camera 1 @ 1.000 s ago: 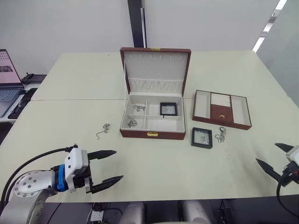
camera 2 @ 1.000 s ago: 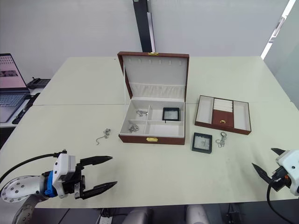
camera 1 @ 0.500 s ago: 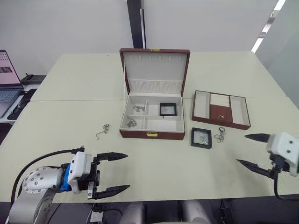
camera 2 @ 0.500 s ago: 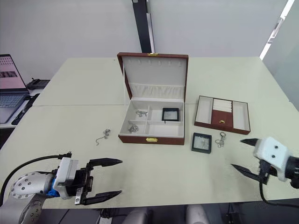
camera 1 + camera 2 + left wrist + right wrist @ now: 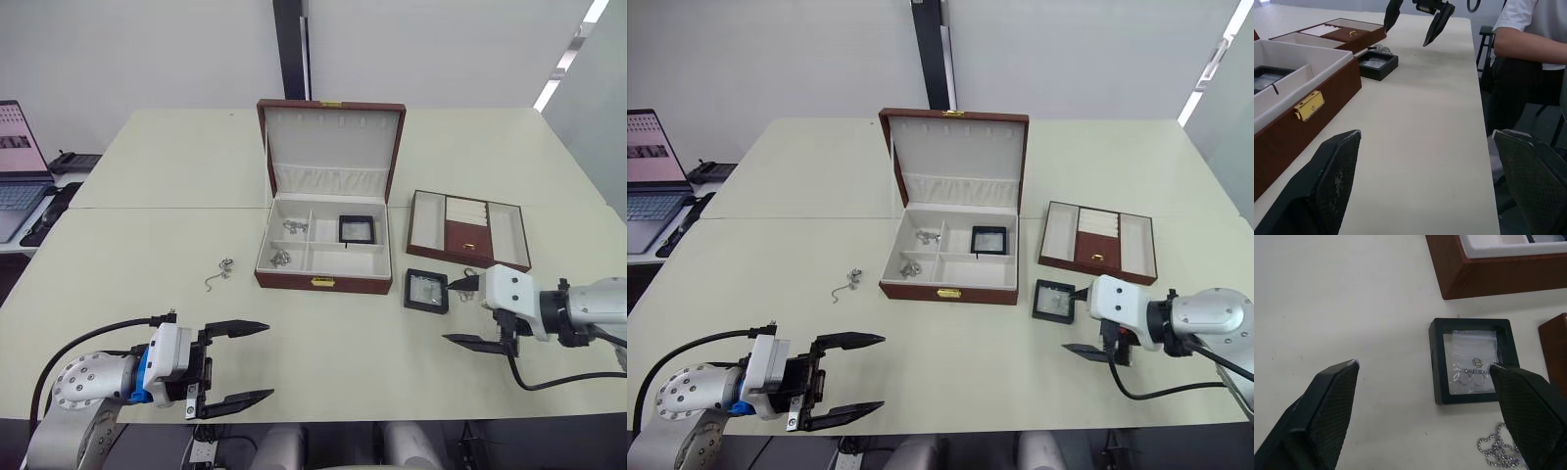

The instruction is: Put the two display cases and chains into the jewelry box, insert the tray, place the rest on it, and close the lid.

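Note:
The jewelry box [image 5: 323, 279] stands in the middle of the table with its lid [image 5: 331, 147] upright. One display case [image 5: 355, 228] lies in the box's back right compartment. Chains [image 5: 292, 226] lie in its left compartments. The other display case [image 5: 426, 290] lies on the table in front of the tray [image 5: 470, 228]. My right gripper [image 5: 449, 312] hovers open just right of this case, with a chain [image 5: 1498, 448] beside it. Another chain [image 5: 217, 273] lies on the table left of the box. My left gripper [image 5: 240, 362] is open near the front edge, holding nothing.
A laptop [image 5: 15, 166] sits on a side desk at the far left. A person [image 5: 1528, 29] sits beyond the table's front edge, arm resting close to it. A seam runs across the table behind the box's base.
My right gripper has swung in from the front right edge toward the display case on the table. My left gripper has edged slightly right and stays open.

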